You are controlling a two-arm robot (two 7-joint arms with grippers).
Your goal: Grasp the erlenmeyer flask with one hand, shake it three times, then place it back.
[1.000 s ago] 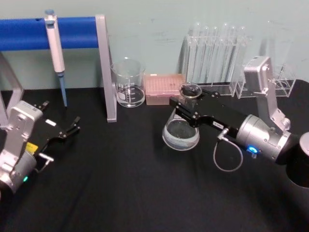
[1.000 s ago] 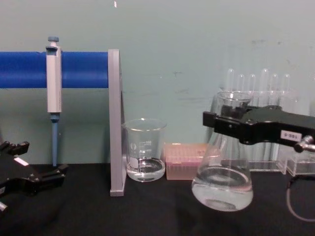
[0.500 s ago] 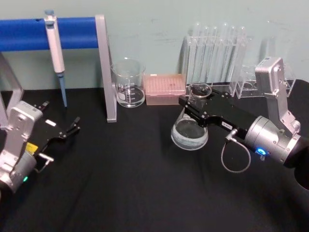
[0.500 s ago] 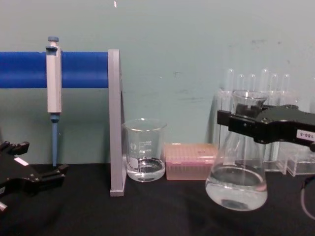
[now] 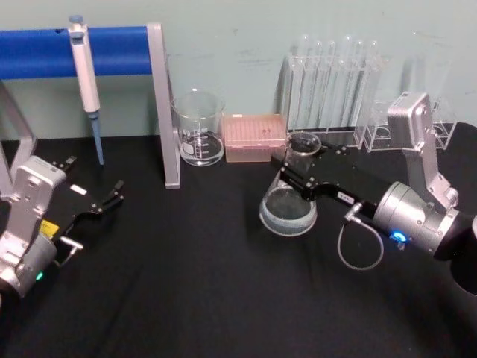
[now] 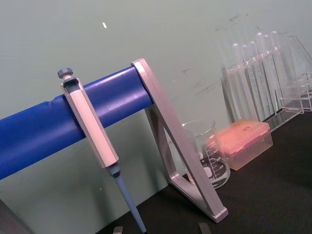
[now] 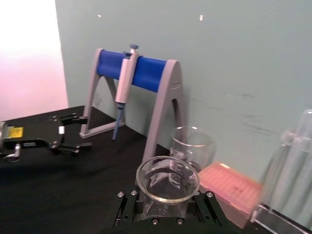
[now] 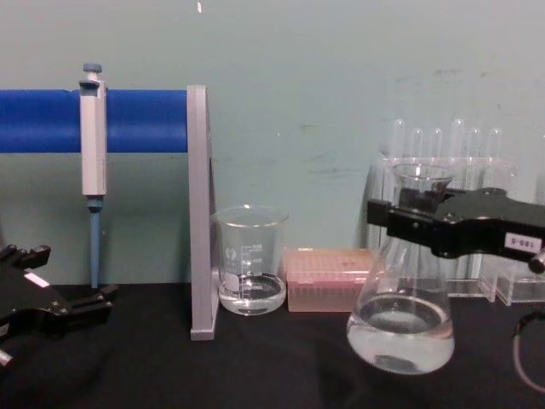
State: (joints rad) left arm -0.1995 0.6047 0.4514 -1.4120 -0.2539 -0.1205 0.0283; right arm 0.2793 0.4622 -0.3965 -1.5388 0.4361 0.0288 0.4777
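Gripping: right gripper (image 5: 298,176), black flat jaws on a silver wrist, clamped tight on the neck of the clear glass conical erlenmeyer flask (image 5: 288,203).
Flask place: just in front and right of the pink rectangular plastic tip box (image 5: 256,137), tilted, seemingly off the black cloth (image 5: 223,298).
Liquid: shallow clear pool in the base.
Shake advice: probably mid-shake; keep swings short, grip firm, away from the box.
Left gripper (image 5: 110,197): parked well left of the box, fingers apart, empty.

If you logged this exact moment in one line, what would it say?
right claw: shut on erlenmeyer flask neck | flask: tilted, a little clear liquid | left claw: open, parked at left
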